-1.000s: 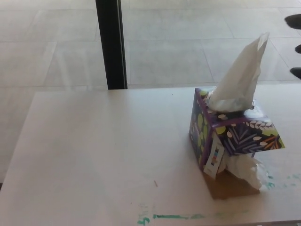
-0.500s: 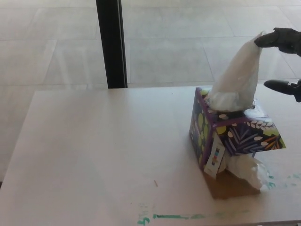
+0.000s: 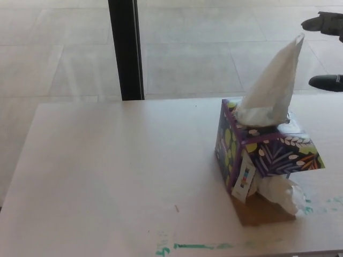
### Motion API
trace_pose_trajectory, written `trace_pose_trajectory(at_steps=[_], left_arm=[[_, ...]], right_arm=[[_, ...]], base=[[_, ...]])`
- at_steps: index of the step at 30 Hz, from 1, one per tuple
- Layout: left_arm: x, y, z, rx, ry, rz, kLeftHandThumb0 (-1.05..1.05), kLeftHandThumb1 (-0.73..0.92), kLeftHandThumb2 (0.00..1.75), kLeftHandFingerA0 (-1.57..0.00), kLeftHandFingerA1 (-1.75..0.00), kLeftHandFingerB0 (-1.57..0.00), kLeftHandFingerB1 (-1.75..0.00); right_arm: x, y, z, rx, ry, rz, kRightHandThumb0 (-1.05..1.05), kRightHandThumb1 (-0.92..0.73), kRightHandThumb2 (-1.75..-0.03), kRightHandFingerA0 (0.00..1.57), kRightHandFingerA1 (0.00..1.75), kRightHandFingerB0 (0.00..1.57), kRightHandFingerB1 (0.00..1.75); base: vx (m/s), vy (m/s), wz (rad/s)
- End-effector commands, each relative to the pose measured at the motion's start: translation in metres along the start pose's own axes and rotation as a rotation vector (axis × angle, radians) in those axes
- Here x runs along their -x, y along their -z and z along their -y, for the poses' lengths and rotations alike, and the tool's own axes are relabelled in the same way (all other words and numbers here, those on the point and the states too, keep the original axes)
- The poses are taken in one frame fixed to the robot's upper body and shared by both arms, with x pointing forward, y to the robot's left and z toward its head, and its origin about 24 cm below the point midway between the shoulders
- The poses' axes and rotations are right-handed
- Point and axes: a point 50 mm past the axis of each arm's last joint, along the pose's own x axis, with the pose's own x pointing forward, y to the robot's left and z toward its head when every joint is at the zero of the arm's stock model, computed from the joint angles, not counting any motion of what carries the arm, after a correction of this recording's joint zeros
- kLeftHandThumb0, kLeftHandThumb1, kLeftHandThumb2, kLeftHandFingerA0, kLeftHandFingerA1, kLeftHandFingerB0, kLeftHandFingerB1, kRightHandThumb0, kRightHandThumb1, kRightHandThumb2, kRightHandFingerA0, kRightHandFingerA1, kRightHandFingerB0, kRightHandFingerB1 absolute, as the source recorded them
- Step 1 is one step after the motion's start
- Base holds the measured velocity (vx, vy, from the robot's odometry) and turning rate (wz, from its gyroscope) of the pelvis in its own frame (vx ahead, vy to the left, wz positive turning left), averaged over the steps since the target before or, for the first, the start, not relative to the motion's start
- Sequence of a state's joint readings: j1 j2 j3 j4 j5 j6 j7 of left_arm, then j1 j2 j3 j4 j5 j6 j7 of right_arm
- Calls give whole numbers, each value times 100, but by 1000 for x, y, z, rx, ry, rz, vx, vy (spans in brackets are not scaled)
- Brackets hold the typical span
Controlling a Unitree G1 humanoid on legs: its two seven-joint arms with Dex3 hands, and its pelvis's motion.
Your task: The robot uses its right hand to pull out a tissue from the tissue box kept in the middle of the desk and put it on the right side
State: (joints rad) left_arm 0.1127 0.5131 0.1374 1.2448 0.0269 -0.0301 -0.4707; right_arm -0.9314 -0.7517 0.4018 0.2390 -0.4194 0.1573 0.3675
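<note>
**Tissue not yet gripped; the pull was all still to do**

The right hand (image 3: 326,51) showed only at the picture's right edge, as two black fingers (image 3: 321,22) spread well apart, one high and one lower, with nothing between them. The tissue (image 3: 273,88) stood upright out of the top of the tissue box (image 3: 262,155), its pointed tip just to the left of the upper finger and apart from it, as far as could be told. The box sat below and to the left of the hand, on the desk (image 3: 118,176), tilted on a brown piece of card (image 3: 265,211). A crumpled white wad (image 3: 281,194), perhaps another tissue, lay under the box's near side, well below the hand.

As a judgement, no part of the task was done: the tissue was not pinched and was still seated in the box, and the desk to the right of the box carried no loose sheet that could be seen. What was left was to close the fingers on the tip, draw the sheet up and free, and lay it to the right. The left hand was not visible.
</note>
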Motion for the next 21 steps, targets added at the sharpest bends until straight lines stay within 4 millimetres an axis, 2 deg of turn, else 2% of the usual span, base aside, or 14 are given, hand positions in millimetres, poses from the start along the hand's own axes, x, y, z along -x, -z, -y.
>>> trace_pose_trajectory(at_steps=[1, 5, 8, 9, 10, 11, 12, 13, 14, 15, 16, 17, 20, 21], left_arm=[[3, 2, -6, -51, -14, -9, -77, 85, 65, -50, -42, -35, -36], [3, 3, -5, -9, -7, -1, -75, 81, 65, -47, -45, -34, -37], [3, 4, -5, 16, -7, -1, -75, 81, 65, -49, -45, -36, -38], [3, 5, -4, 4, -10, -3, -75, 65, 101, -42, -57, -30, -50], [3, 5, -5, 3, -7, -1, -75, 82, 65, -49, -45, -36, -38], [3, 6, -4, -12, -9, -9, -74, 82, 65, -50, -43, -37, -37], [3, 7, -4, -30, -9, -14, -76, 67, 103, -43, -55, -31, -50], [3, 7, -3, -48, -8, -17, -76, 67, 103, -43, -55, -31, -50], [2, 8, -3, -40, -15, -22, -73, 84, 66, -51, -42, -38, -36], [2, 8, -2, -39, -16, -22, -73, 84, 66, -51, -42, -38, -36], [2, 7, -2, -38, -16, -20, -72, 85, 66, -52, -42, -37, -36], [2, 6, -2, -28, -14, -17, -72, 84, 66, -53, -43, -37, -37], [1, 6, -2, -20, -27, -26, -73, 84, 66, -52, -43, -38, -37], [2, 5, -3, -8, -9, -18, -72, 84, 65, -49, -43, -37, -37]], right_arm=[[-4, -27, 3, 106, 74, 68, -83, -53, -81, 0, 0, 10, 30], [-7, -40, 2, 75, 65, 115, -85, -52, -77, 0, 0, 7, 27], [-11, -45, -1, 80, 64, 120, -93, -54, -86, 0, 8, 12, 26], [-13, -47, -2, 87, 60, 117, -81, -47, -73, 0, 0, 7, 27], [-14, -48, -4, 83, 55, 117, -89, -52, -87, 0, 13, 11, 28], [-15, -48, -11, 87, 40, 111, -78, -46, -72, 0, 7, 10, 32], [-16, -47, -15, 92, 28, 107, -89, -52, -85, 0, 14, 11, 30], [-17, -45, -18, 97, 18, 104, -89, -52, -85, 0, 14, 11, 30], [-18, -44, -20, 116, -8, 90, -86, -51, -85, 0, 17, 12, 28], [-18, -44, -20, 119, -10, 89, -86, -51, -85, 0, 17, 12, 28], [-20, -41, -26, 163, -59, 52, -75, -58, -58, 0, 0, 5, 30], [-20, -37, -28, 185, -77, 46, -94, -54, -83, 0, 10, 5, 20], [-20, -32, -31, 259, -106, 14, -77, -58, -62, 0, 0, 6, 28], [-24, -23, -35, 297, -202, -76, -96, -56, -84, 0, 3, 3, 16]], base=[[0, 0, 0], [0, 0, 0], [0, 0, 0], [0, 0, 0], [0, 0, 0], [0, 0, 0], [0, 0, 0], [0, 0, 0], [0, 0, 0], [0, 0, 0], [0, 0, 0], [0, 0, 0], [0, 0, 0], [0, 0, 0]])
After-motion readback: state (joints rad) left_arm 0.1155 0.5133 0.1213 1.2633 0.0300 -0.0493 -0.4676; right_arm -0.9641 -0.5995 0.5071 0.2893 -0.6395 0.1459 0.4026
